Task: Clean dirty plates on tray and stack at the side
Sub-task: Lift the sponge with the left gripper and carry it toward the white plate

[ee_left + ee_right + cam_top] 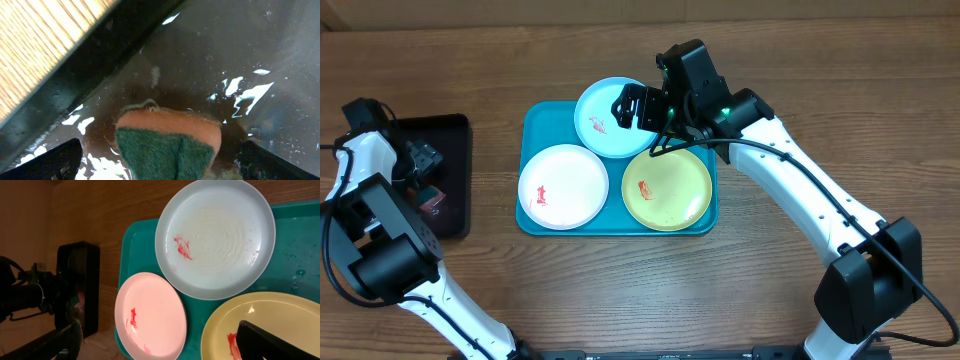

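Three dirty plates lie in the turquoise tray (532, 226): a white plate (563, 187) at front left, a light blue plate (605, 125) at the back, and a yellow-green plate (667, 188) at front right. Each has a red smear. My right gripper (636, 108) hovers open and empty over the light blue plate. In the right wrist view its fingers (160, 347) frame the white plate (150, 315), with the light blue plate (215, 235) and the yellow-green plate (260, 320) nearby. My left gripper (165, 160) is open, low over a green-and-orange sponge (167, 145) that lies between its fingers.
A smaller black tray (455, 130) stands left of the turquoise tray; it is wet inside (225, 60) and holds the sponge. My left gripper (420, 160) is inside it. Bare wooden table (800, 60) surrounds both trays.
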